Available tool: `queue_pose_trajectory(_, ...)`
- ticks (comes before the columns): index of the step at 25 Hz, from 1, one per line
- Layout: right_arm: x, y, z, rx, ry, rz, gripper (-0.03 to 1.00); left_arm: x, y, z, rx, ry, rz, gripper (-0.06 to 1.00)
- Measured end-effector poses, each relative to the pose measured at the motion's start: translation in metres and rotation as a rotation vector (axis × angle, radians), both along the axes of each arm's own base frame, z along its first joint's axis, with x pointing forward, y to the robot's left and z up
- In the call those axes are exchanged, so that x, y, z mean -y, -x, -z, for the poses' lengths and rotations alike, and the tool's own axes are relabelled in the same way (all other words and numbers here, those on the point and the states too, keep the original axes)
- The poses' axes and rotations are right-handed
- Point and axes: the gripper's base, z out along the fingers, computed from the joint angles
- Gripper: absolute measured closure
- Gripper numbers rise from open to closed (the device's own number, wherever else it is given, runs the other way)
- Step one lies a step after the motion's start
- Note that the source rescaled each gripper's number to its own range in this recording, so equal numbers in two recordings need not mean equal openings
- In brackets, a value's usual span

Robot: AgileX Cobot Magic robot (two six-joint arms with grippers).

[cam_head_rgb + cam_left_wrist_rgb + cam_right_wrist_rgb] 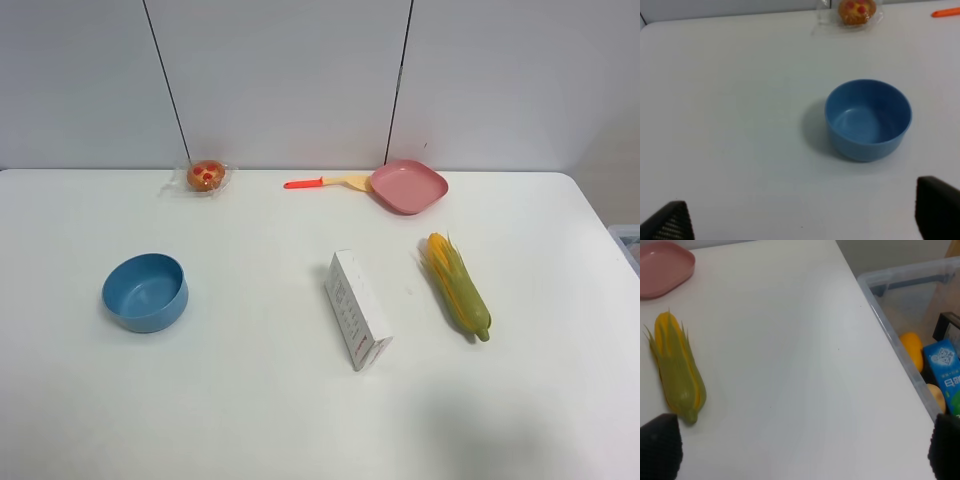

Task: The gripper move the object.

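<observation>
The toy corn cob (458, 285) lies flat on the white table, right of centre, with its yellow kernels toward the back and its green husk end toward the front. It also shows in the right wrist view (677, 370). My right gripper (802, 447) is open and empty, with the corn well below and apart from it. My left gripper (802, 217) is open and empty, hovering near a blue bowl (868, 120). Neither gripper shows in the exterior high view.
A white box (357, 309) lies left of the corn. A pink plate (408, 186) and an orange-handled spatula (325, 182) sit at the back. A wrapped muffin (206, 177) is back left, the blue bowl (146, 291) left. A clear bin (920, 330) stands off the right edge.
</observation>
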Motion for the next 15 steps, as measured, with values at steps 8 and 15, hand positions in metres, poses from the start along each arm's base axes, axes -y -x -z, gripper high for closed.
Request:
queue_pose_trajectory(8, 0.0, 0.0, 0.0, 0.0, 0.0, 0.0, -0.03, 0.0, 0.0, 0.0, 0.0, 0.0, 0.0, -0.06)
queue_pose_trajectory(15, 0.0, 0.0, 0.0, 0.0, 0.0, 0.0, -0.03, 0.0, 0.0, 0.0, 0.0, 0.0, 0.0, -0.06)
